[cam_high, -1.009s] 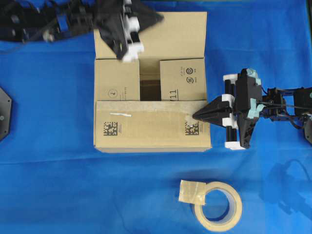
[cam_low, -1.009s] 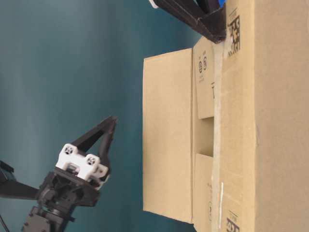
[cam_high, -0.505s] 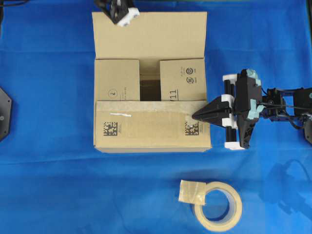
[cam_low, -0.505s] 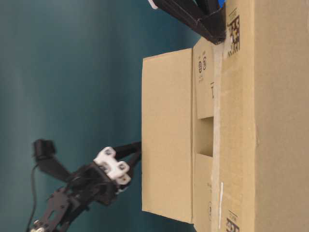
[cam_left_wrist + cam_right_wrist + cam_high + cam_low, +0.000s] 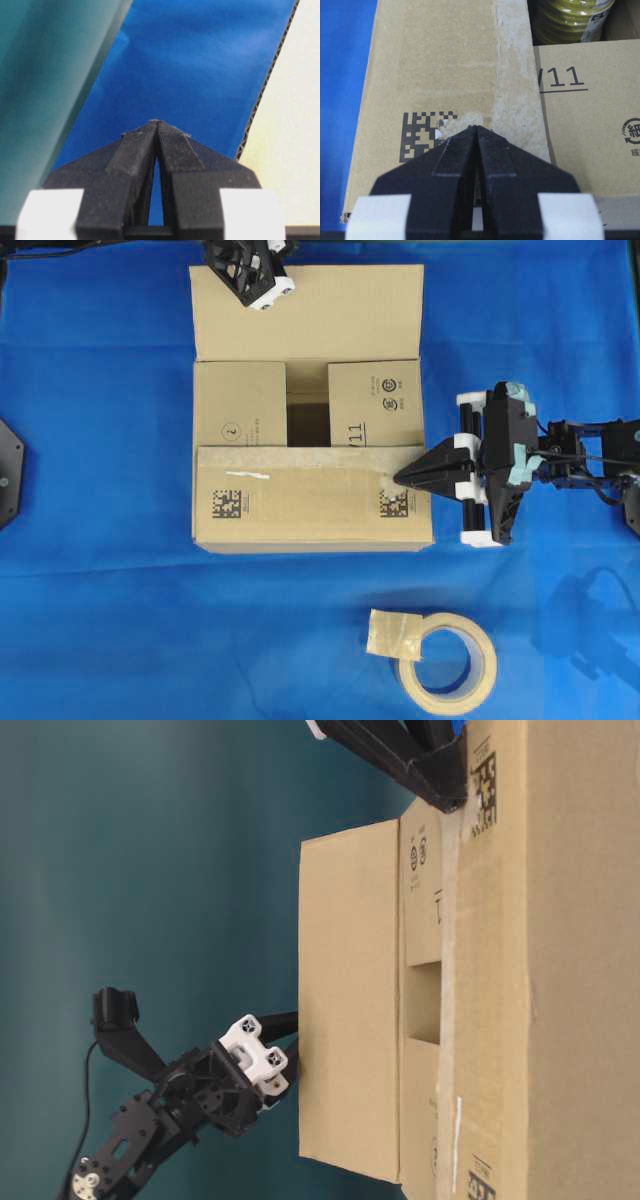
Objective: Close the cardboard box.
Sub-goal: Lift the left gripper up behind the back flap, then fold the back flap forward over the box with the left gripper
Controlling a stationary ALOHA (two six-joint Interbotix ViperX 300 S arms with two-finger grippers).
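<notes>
One flap of the cardboard box (image 5: 310, 410) on the blue table (image 5: 100, 540) is left standing open, and the left pincer (image 5: 285, 1055), clenched and empty, has been brought in behind it within the last second, apparently ready to push it shut. The near flap is pinned flat by the clenched right pincer (image 5: 405, 478), and something round and yellow-green (image 5: 572, 17) is glimpsed inside.

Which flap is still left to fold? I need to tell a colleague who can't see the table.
Start from the cardboard box in the middle of the blue cloth. Three flaps already lie flat over its top; the open flap is the large plain one on the far side from the tape roll. Unlike its neighbours it bears no print, and the left gripper is at its outer edge.
</notes>
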